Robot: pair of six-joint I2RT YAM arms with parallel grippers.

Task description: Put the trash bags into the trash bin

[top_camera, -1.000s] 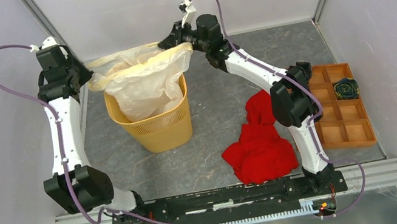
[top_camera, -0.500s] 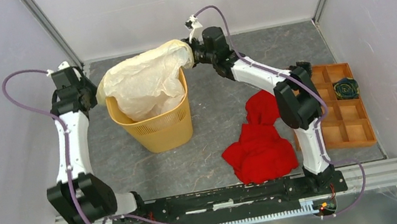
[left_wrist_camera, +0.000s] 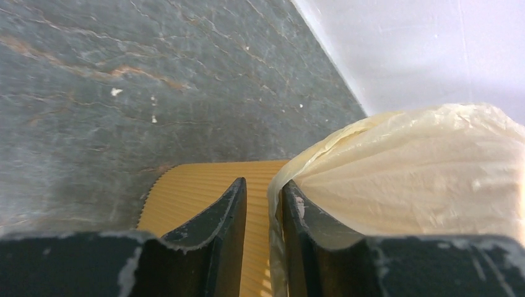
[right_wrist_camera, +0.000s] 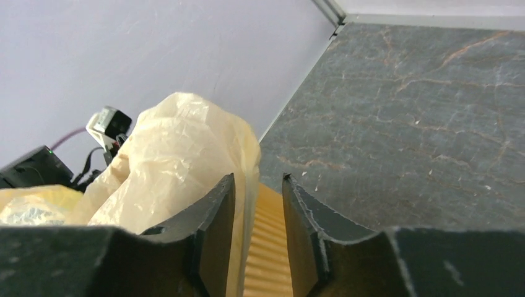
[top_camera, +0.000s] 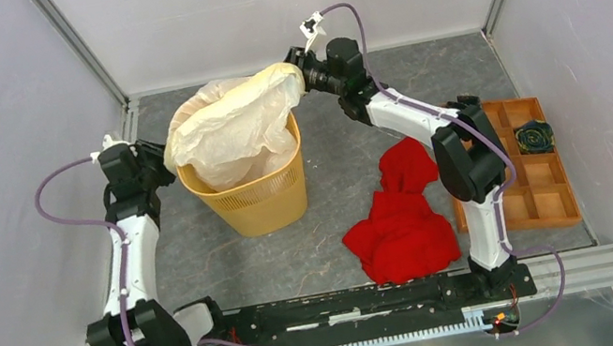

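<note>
The cream-white trash bag (top_camera: pixel 233 129) bulges out of the yellow-orange trash bin (top_camera: pixel 262 202) and drapes over its rim. My left gripper (top_camera: pixel 161 165) is at the bin's left rim. In the left wrist view its fingers (left_wrist_camera: pixel 263 182) are open; the bin's ribbed wall (left_wrist_camera: pixel 192 198) shows in the gap and bag film (left_wrist_camera: pixel 421 173) lies against the right finger. My right gripper (top_camera: pixel 295 65) is at the far right rim. It is open (right_wrist_camera: pixel 259 177), with the bag's edge (right_wrist_camera: pixel 179 148) against its left finger and the bin wall (right_wrist_camera: pixel 267 247) between the fingers.
A red cloth heap (top_camera: pixel 399 223) lies right of the bin, near the right arm's base. A brown wooden compartment tray (top_camera: pixel 537 180) at the right wall holds a dark green item (top_camera: pixel 532 137). Walls enclose the left, back and right.
Both grippers' jaws have parted, loosening their hold on the bag's edge. The left arm came nearer and lower beside the bin. The bag has settled lower over the rim.
</note>
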